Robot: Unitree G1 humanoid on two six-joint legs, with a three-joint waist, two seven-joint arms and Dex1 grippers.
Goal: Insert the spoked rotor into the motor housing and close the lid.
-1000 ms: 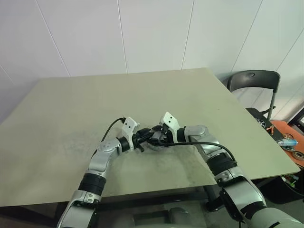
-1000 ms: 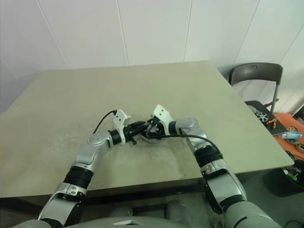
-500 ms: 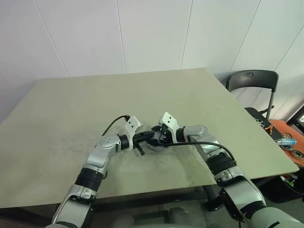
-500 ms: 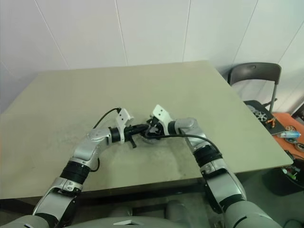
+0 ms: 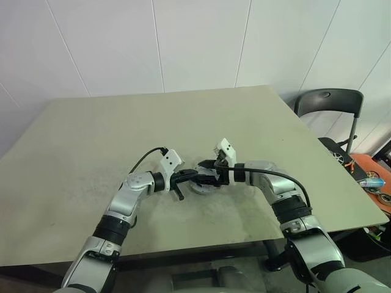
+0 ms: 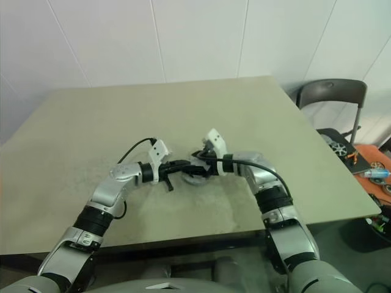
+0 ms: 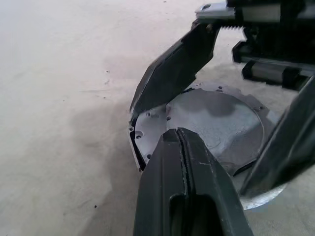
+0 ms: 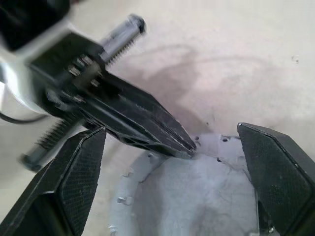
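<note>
The lid (image 7: pixel 216 123), a flat grey disc with small holes near its rim, lies on the table (image 5: pixel 122 122) between my two grippers. A dark rim under its edge looks like the motor housing (image 7: pixel 135 153). The spoked rotor is hidden. My left gripper (image 7: pixel 181 133) is shut, with its tips against the lid's edge. My right gripper (image 5: pixel 205 173) hovers open just above the lid. Its fingers (image 8: pixel 74 182) stand on either side of the disc without touching it.
A dark chair (image 5: pixel 327 104) stands past the table's right side. Beside it an orange surface (image 5: pixel 372 180) holds small parts. The table's front edge runs close below my arms.
My right gripper has risen a little off the lid, rolled and spread its jaws wider. The left gripper has stayed at the lid's edge.
</note>
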